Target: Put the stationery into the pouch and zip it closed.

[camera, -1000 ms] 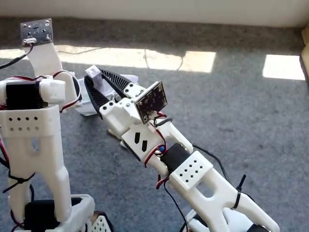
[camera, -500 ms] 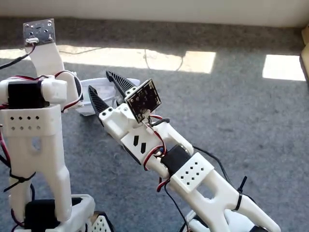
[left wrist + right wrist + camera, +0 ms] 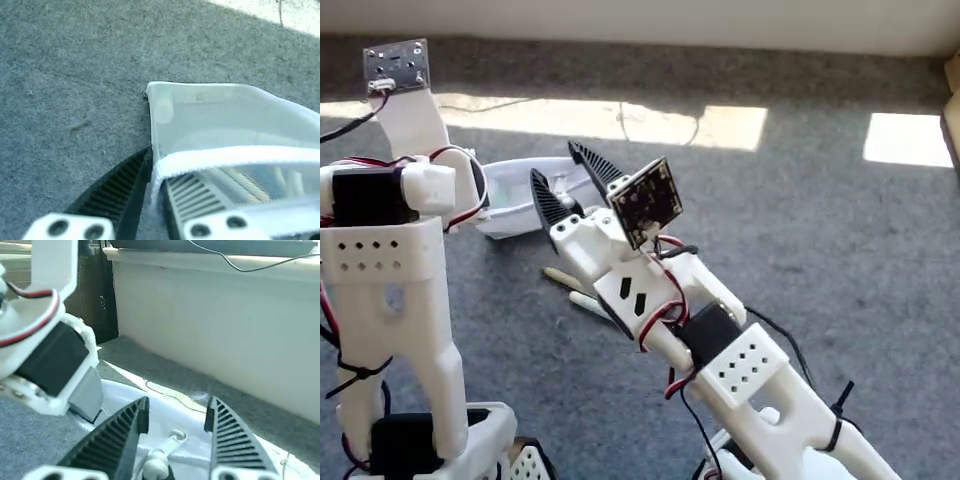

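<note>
The left gripper (image 3: 155, 172) is clamped on the rim of the white mesh pouch (image 3: 515, 192), which is held up off the carpet (image 3: 820, 210) at the far left. The right gripper (image 3: 570, 183) hangs over the pouch with its fingers apart. Two pens (image 3: 563, 276) lie on the carpet just nearer, under that arm.

My left arm (image 3: 390, 260) stands tall just beside the pouch (image 3: 520, 190) and crowds that side of the opening. My left gripper (image 3: 154, 165) is clamped on the pouch's edge. My right gripper (image 3: 552, 160) hangs spread above the pouch, with open room between its fingers. My right forearm (image 3: 660, 300) lies across two pens (image 3: 563, 277) on the carpet (image 3: 840, 230), covering their near ends. Beyond that forearm the carpet is bare, wide room up to the low wall (image 3: 720, 15).
</note>
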You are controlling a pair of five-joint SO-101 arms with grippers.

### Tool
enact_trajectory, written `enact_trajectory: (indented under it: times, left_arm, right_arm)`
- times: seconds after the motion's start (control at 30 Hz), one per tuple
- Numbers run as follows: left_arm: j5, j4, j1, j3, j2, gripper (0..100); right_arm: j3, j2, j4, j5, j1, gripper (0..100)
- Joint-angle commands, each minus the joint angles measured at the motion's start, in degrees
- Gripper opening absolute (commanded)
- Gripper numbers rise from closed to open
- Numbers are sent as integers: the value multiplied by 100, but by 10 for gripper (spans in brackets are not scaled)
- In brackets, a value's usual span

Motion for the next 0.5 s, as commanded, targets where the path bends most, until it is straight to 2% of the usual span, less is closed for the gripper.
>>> enact_trajectory:
  times: [0.0, 0.13, 0.47]
  left_arm:
    - [9, -9, 92, -48, -66, 6]
    - [9, 9, -22, -66, -75, 6]
    - [9, 9, -514, -171, -101, 6]
  right_arm:
    - [-136, -532, 435, -35, 84, 178]
    - [-145, -910, 989, -35, 101, 178]
    - [-136, -1789, 3644, -18, 110, 177]
